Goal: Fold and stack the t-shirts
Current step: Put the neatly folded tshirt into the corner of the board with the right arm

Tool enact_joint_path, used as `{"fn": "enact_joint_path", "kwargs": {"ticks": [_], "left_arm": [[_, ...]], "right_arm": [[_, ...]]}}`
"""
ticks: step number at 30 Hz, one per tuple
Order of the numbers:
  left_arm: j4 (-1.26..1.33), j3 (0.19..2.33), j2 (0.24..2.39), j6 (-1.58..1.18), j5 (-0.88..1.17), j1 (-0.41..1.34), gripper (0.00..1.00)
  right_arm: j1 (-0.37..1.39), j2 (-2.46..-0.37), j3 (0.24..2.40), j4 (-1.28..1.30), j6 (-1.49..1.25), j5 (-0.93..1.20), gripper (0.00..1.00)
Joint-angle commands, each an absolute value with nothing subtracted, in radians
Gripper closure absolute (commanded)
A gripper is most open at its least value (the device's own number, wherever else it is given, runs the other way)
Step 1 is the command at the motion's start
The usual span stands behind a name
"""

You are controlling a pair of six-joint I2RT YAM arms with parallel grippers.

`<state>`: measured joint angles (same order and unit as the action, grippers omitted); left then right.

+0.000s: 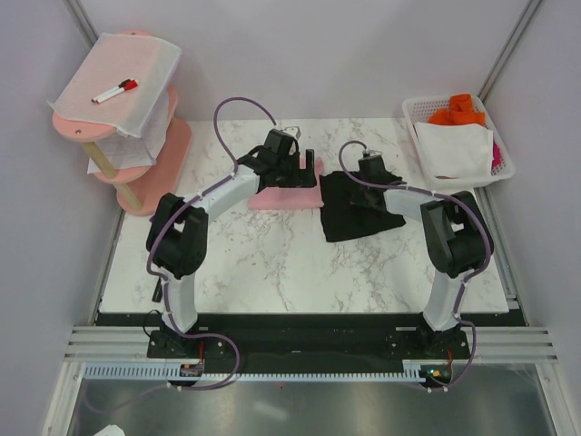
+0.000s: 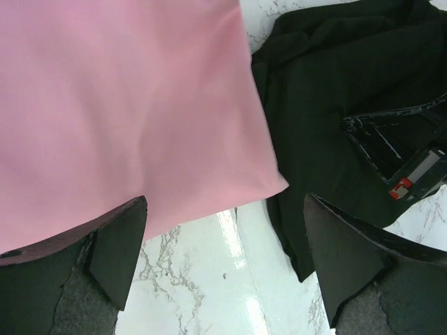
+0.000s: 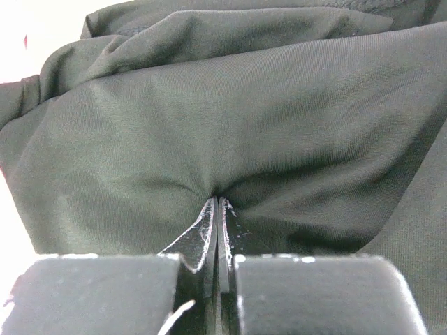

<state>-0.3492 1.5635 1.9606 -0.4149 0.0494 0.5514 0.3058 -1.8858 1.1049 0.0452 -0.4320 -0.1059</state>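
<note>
A light pink t-shirt [image 1: 283, 196] lies folded flat at the back middle of the marble table. Right beside it a black t-shirt [image 1: 359, 216] sits crumpled. My left gripper [image 1: 307, 169] hovers open over the pink shirt's right edge. In the left wrist view its fingers [image 2: 119, 244] stand wide apart with bare marble between them, the pink t-shirt [image 2: 126, 105] ahead and the black t-shirt [image 2: 314, 91] to the right. My right gripper [image 1: 367, 174] is down on the black shirt's far part. In the right wrist view the right gripper [image 3: 218, 204] is shut, pinching a pucker of the black t-shirt [image 3: 244, 105].
A pink tiered shelf [image 1: 136, 173] stands at the back left, topped by a white mesh sheet [image 1: 136, 82] with a red marker [image 1: 115, 91]. A white basket [image 1: 504, 159] holding orange and white cloth stands at the back right. The right gripper's body [image 2: 401, 150] shows in the left wrist view.
</note>
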Motion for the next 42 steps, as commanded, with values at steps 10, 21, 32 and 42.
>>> {"fn": "enact_joint_path", "kwargs": {"ticks": [10,21,32,42], "left_arm": [[-0.351,1.49,1.859,-0.342,0.002,0.511,0.0],[-0.36,1.433,1.836,-0.336,-0.041,0.486,0.0],[-0.364,1.43,1.836,-0.337,-0.037,0.469,0.0],[-0.364,1.42,1.835,-0.344,-0.041,0.469,0.0]], "right_arm": [[0.341,-1.715,1.201,0.055,-0.403,-0.123,0.14],[0.298,-2.255,1.732,0.052,-0.503,0.328,0.08],[0.295,-2.301,1.723,0.043,-0.505,0.34,0.07],[0.342,-2.416,1.835,0.164,-0.497,0.347,0.2]]}}
